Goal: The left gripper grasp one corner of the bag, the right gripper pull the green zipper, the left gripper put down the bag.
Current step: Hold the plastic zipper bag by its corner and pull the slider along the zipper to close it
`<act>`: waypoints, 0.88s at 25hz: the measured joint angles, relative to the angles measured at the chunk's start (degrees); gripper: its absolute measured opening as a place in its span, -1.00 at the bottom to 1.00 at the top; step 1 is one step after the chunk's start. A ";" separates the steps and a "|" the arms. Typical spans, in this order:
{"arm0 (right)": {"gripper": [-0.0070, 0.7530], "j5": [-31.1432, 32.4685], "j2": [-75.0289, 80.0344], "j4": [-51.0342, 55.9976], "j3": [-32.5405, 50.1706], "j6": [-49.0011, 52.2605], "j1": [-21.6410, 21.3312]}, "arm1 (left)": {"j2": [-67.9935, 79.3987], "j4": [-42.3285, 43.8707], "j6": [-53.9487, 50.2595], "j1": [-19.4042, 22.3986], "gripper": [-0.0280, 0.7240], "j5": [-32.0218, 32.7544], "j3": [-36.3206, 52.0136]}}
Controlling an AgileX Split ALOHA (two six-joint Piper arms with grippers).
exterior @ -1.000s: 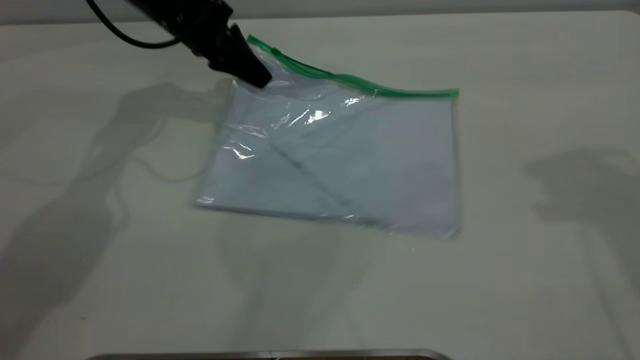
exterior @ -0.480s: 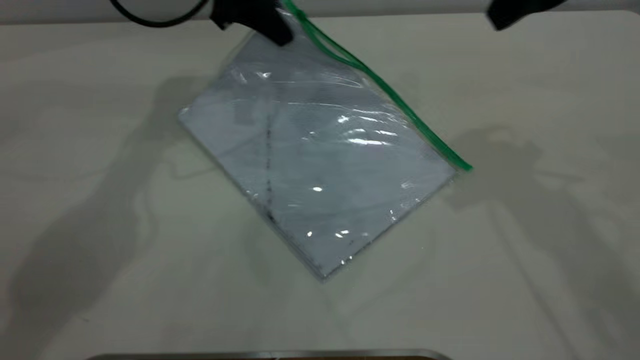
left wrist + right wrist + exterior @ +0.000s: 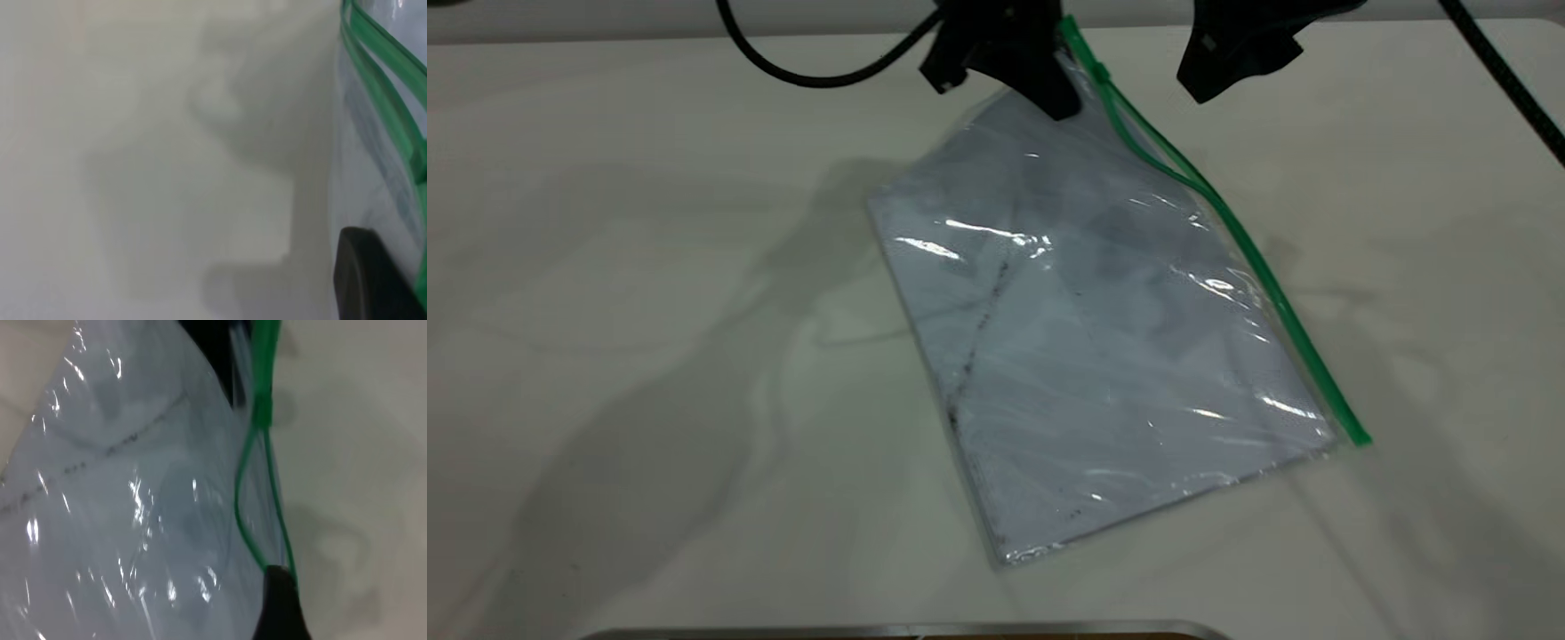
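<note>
My left gripper (image 3: 1049, 93) pinches the bag (image 3: 1103, 356) by its corner (image 3: 1072, 53), lifted at the table's (image 3: 605, 267) far edge. The green zipper (image 3: 1227, 231) runs down-right; its slider sits just beside my left gripper, the right one apparently spread

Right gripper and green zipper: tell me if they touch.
Apart. The exterior view shows bare table between the right gripper and the zipper; the left gripper holds the bag.

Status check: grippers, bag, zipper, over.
Left gripper shut on bag corner, lifted. Right gripper beside green zipper, not gripping. Nothing in the way.
</note>
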 joint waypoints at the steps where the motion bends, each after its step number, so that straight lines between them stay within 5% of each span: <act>1: 0.54 -0.15 0.24 0.47 0.00 0.00 0.00 | 0.00 -0.93 0.34 -0.14 -0.79 0.00 0.00; 14: 0.52 -2.21 0.95 4.98 -0.02 -0.22 0.00 | 0.11 -5.68 1.87 -1.04 -0.79 0.00 0.00; 22: 0.19 -2.55 0.95 6.88 -0.02 -0.22 0.00 | 0.11 -8.53 4.32 -2.27 -0.79 0.00 0.00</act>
